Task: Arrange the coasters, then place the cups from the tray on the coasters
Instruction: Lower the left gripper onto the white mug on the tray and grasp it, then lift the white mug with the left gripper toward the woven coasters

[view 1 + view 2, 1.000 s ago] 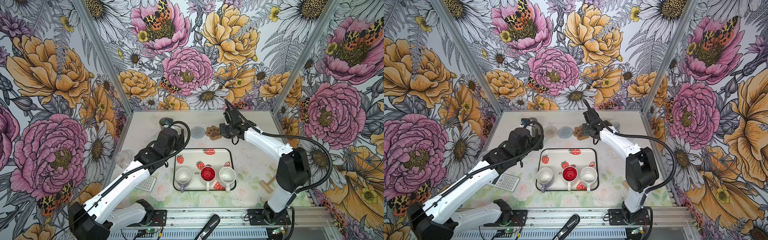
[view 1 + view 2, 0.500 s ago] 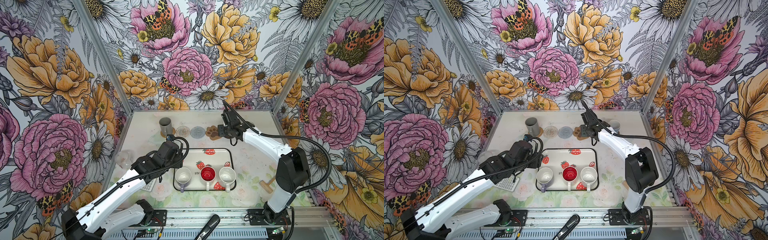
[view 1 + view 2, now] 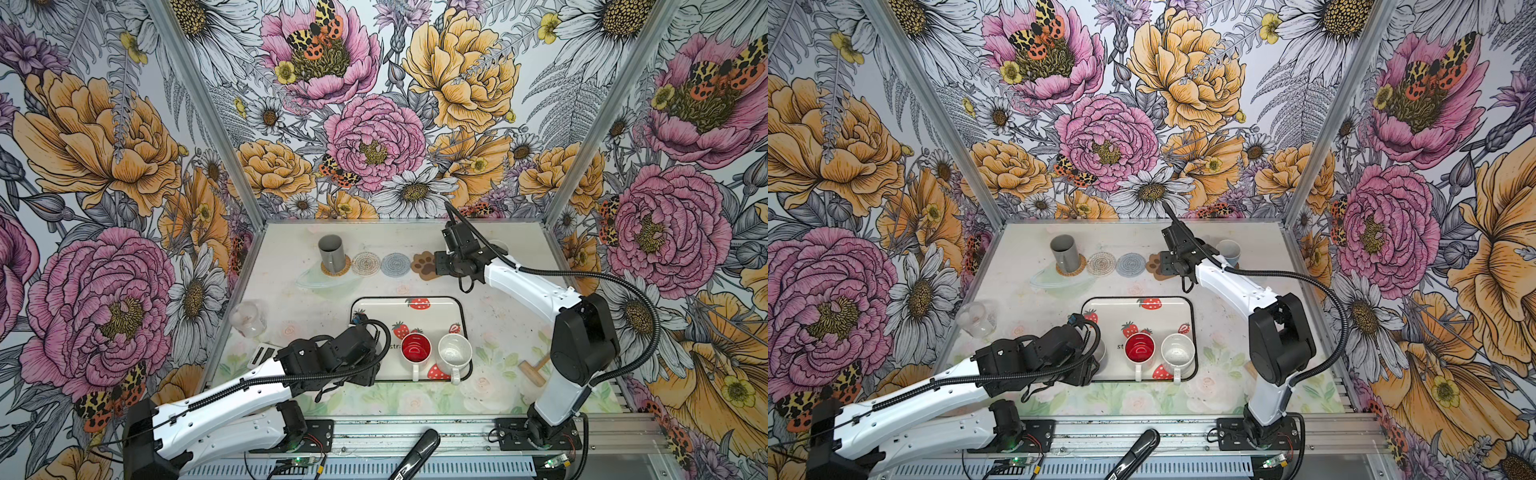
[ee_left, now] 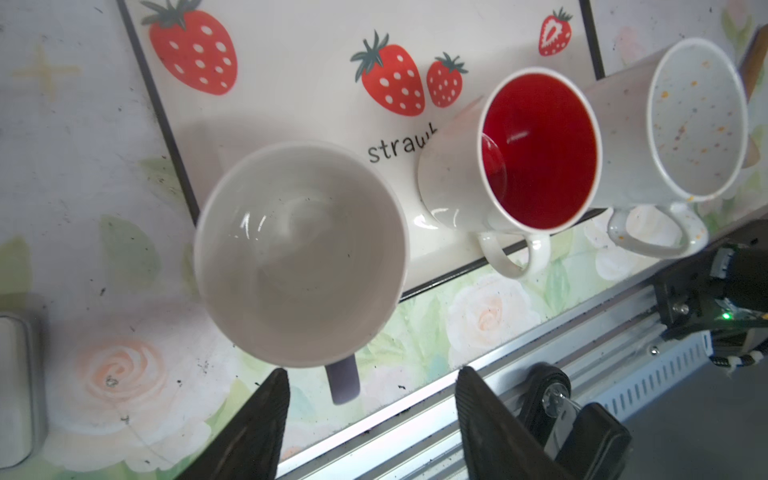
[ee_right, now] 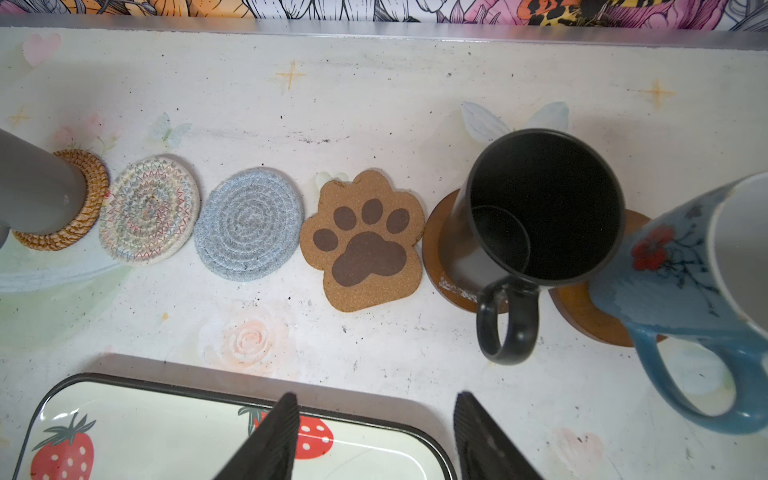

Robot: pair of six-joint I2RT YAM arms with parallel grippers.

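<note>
The coasters lie in a row along the back: rattan (image 3: pixel 336 269) under the grey cup (image 3: pixel 332 251), a pale woven round (image 3: pixel 365 262), a grey-blue round (image 3: pixel 395 264) and the paw (image 3: pixel 424 266). Brown discs (image 5: pixel 446 266) (image 5: pixel 590 316) carry the black cup (image 5: pixel 540 208) and the blue cup (image 5: pixel 685 282). The tray (image 3: pixel 415 318) holds the red-inside cup (image 3: pixel 416 348), the speckled cup (image 3: pixel 454 351) and the lavender cup (image 4: pixel 299 253). My left gripper (image 4: pixel 370 399) is open, with the lavender handle (image 4: pixel 343 382) between its fingers, untouched. My right gripper (image 5: pixel 376 411) hangs open by the paw coaster.
A clear glass beaker (image 3: pixel 248 319) stands at the left edge, with a small white gridded device (image 3: pixel 262 355) in front of it. A wooden mallet (image 3: pixel 534 368) lies right of the tray. A black handle (image 3: pixel 415 453) rests on the front rail.
My left arm has pulled back from the grey cup, which now stands free on the rattan coaster, to the tray's near left corner. Its jaws have narrowed a little. The right arm barely moved.
</note>
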